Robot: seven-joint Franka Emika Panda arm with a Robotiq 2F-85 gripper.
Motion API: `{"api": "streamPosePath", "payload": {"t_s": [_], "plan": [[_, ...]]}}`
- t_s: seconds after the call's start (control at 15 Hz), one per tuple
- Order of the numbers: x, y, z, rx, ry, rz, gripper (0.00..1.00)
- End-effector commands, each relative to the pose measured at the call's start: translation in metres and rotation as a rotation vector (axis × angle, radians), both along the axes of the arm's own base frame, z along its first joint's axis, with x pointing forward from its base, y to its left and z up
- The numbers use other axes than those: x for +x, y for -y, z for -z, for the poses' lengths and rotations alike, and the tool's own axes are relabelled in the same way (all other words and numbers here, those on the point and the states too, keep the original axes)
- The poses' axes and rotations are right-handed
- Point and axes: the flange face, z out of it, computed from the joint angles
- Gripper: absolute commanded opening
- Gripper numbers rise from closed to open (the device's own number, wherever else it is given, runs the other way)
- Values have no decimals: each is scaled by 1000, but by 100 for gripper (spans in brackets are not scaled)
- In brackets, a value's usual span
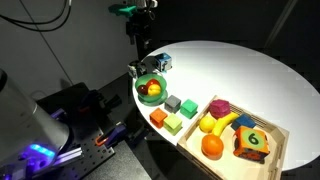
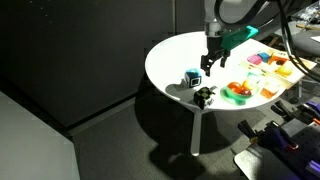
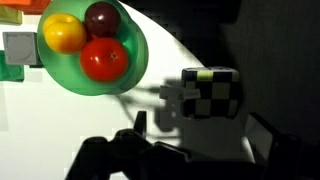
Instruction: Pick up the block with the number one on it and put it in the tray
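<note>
The block with the number one is a small dark cube with black-and-white checkered faces. It sits near the edge of the white round table, beside the green bowl. It also shows in both exterior views. My gripper is open and empty, hanging above the block with a finger on each side in the wrist view. It shows in both exterior views. The light wooden tray stands at the far side of the table and holds a banana, an orange and the orange block marked 6.
The green bowl holds several fruits. A blue-and-white cube sits close to the dark block. Several loose coloured blocks lie between bowl and tray. The table edge runs right by the dark block.
</note>
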Motion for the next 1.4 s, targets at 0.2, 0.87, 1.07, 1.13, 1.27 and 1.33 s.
{"api": "streamPosePath", "payload": {"t_s": [0.2, 0.87, 1.07, 1.13, 1.27, 1.33], "plan": [[-1, -9, 21, 8, 33, -26, 100], [-19, -26, 65, 22, 75, -77, 100], [-22, -24, 74, 10, 73, -89, 100], [-23, -24, 77, 8, 70, -92, 100], [-24, -24, 83, 4, 63, -97, 100], [-25, -25, 85, 2, 59, -100, 100]]}}
